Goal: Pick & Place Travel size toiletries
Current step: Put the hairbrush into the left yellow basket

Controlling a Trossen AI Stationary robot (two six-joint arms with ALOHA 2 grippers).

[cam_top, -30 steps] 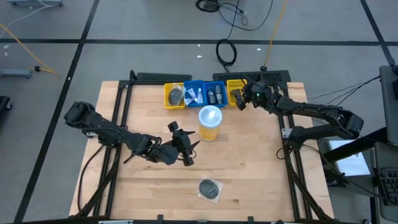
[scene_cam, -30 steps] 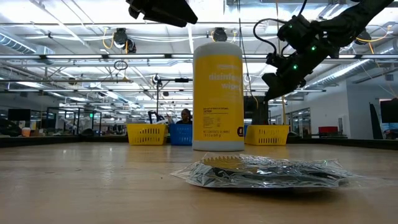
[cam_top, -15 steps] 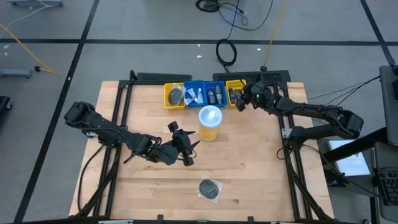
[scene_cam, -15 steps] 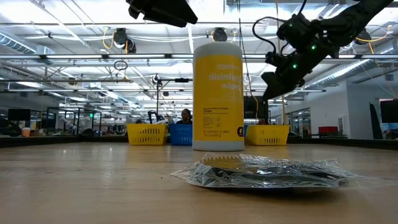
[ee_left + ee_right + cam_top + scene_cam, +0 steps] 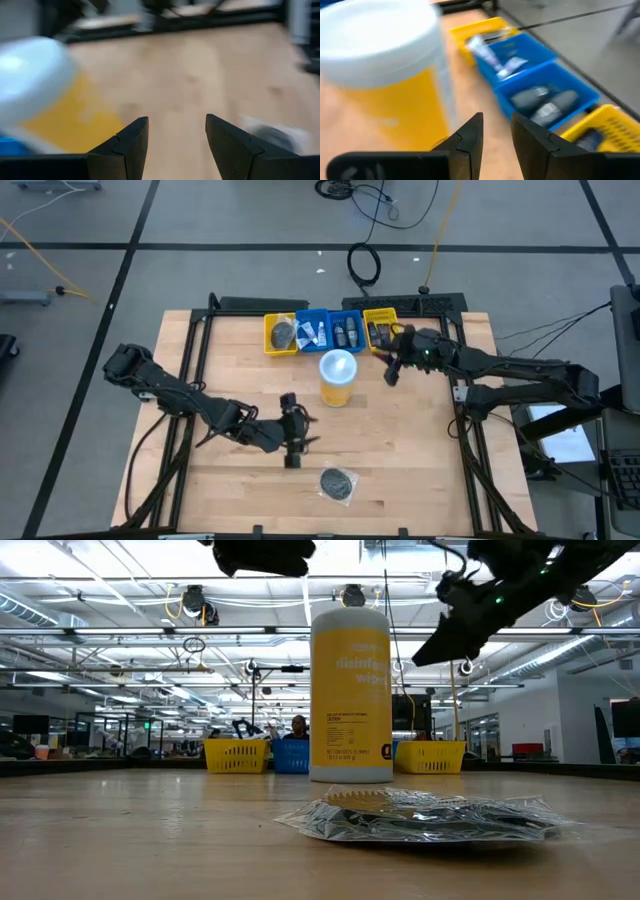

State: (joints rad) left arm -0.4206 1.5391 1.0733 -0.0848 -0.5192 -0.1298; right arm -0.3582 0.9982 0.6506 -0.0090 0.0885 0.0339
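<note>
One round dark grey packet (image 5: pixel 338 482) in a shiny wrapper lies flat on the table near its near edge; the low view shows the same packet (image 5: pixel 430 818) up close. More toiletries lie in the four bins (image 5: pixel 346 332) at the far edge, among them dark mini bottles (image 5: pixel 545 102) and white tubes (image 5: pixel 492 57). My left gripper (image 5: pixel 292 445) is open and empty above the table, just to the far left of the packet. My right gripper (image 5: pixel 392 370) is open by a narrow gap, empty, just right of the yellow cup (image 5: pixel 337 377).
The tall yellow cup with a pale lid (image 5: pixel 350 690) stands mid-table between the bins and the packet. The yellow bins (image 5: pixel 281 333) and blue bins (image 5: pixel 313 332) sit in a row along the far edge. Bare wood (image 5: pixel 420 450) spreads to the right of the packet.
My left gripper has moved toward the near edge and turned, ending closer to the packet. My right gripper has drawn back from over the rightmost yellow bin toward the near edge, ending beside the cup. The packet has stayed where it was.
</note>
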